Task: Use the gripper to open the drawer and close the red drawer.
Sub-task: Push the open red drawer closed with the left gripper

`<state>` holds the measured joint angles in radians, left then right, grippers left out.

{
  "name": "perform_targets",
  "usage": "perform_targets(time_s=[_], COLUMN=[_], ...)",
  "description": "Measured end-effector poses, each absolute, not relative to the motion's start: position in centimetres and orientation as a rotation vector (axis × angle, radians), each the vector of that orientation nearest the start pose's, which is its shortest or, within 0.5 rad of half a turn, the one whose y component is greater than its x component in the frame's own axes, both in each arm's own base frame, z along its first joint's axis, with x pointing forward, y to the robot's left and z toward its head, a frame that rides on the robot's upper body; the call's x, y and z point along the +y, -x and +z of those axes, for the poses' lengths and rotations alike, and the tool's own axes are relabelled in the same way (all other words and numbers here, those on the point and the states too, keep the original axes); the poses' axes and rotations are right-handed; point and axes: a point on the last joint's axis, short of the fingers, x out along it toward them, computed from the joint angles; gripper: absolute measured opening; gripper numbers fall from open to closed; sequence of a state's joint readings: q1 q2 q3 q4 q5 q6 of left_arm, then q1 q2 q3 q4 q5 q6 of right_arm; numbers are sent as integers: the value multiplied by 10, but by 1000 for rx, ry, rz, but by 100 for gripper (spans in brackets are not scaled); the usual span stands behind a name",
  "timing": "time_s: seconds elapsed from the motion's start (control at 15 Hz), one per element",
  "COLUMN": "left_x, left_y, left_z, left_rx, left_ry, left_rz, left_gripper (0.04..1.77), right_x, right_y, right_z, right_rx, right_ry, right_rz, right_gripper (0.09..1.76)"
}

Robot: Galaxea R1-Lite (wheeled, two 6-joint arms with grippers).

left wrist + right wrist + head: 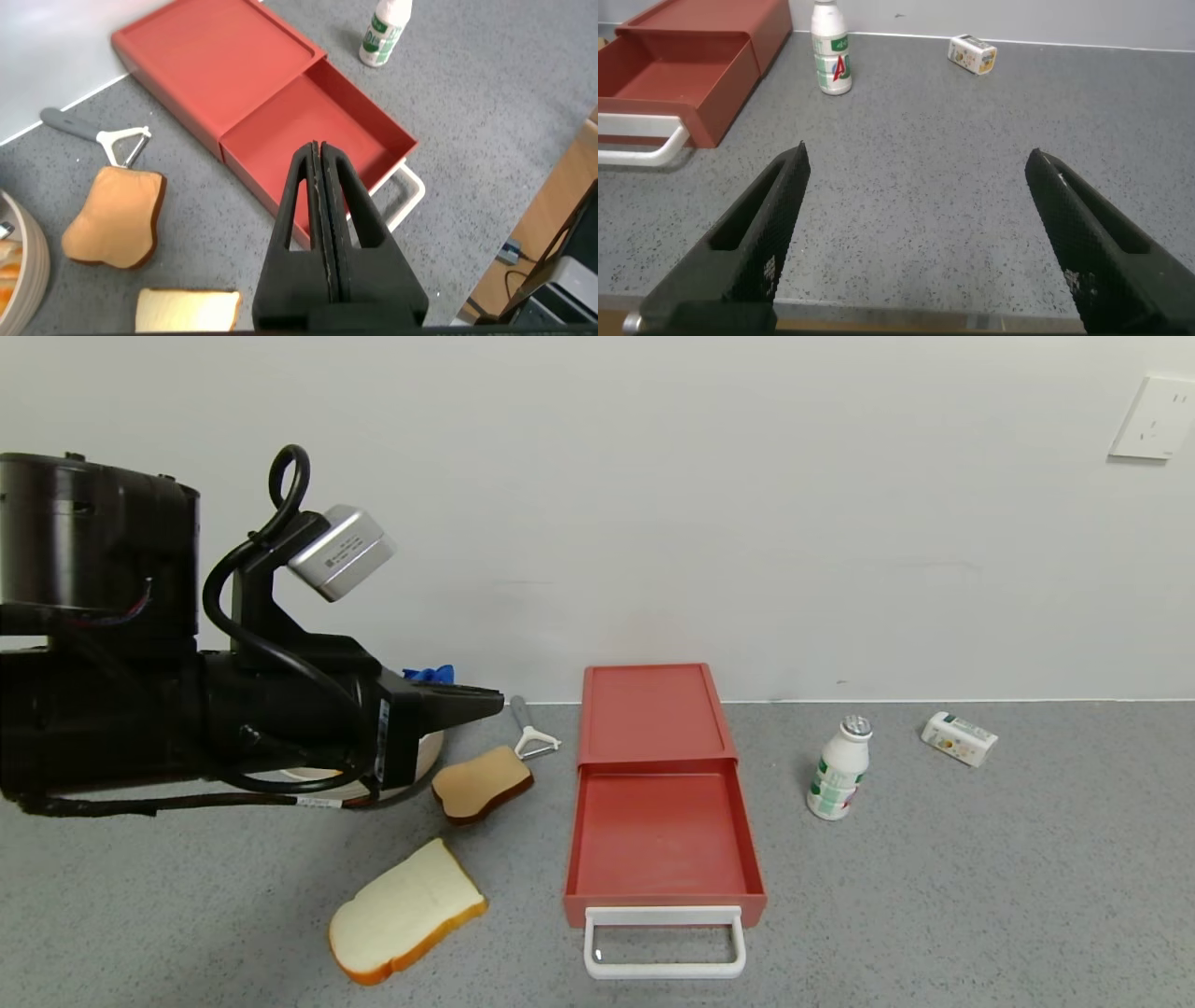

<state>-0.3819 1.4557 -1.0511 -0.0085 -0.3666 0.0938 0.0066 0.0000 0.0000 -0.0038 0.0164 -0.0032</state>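
The red drawer [653,719] lies mid-table with its red tray [661,840] pulled out toward me, empty, and its white loop handle [665,943] at the front. It also shows in the left wrist view [224,75] and the right wrist view [682,56]. My left gripper [495,695] is shut and empty, raised above the table to the left of the drawer; in the left wrist view [316,149] it hovers over the tray's near corner. My right gripper [920,163] is open and empty, low over bare table right of the drawer, out of the head view.
A bread slice [406,910], a brown toast piece [481,784] and a peeler [530,728] lie left of the drawer, next to a bowl under my left arm. A small white bottle [838,767] and a white packet [959,738] sit to the right.
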Motion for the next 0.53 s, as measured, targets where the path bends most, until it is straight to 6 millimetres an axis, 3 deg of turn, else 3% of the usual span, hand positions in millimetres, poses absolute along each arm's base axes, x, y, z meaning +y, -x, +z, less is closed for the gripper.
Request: perform_targets(time_s=[0.53], left_x=[-95], left_y=[-214], left_z=[260], left_rx=[365], left_ry=[-92], left_rz=[-768], left_gripper=[11], right_x=[0], right_y=[23], right_z=[76], right_rx=[-4], right_ry=[3], right_rz=[22], right_gripper=[170])
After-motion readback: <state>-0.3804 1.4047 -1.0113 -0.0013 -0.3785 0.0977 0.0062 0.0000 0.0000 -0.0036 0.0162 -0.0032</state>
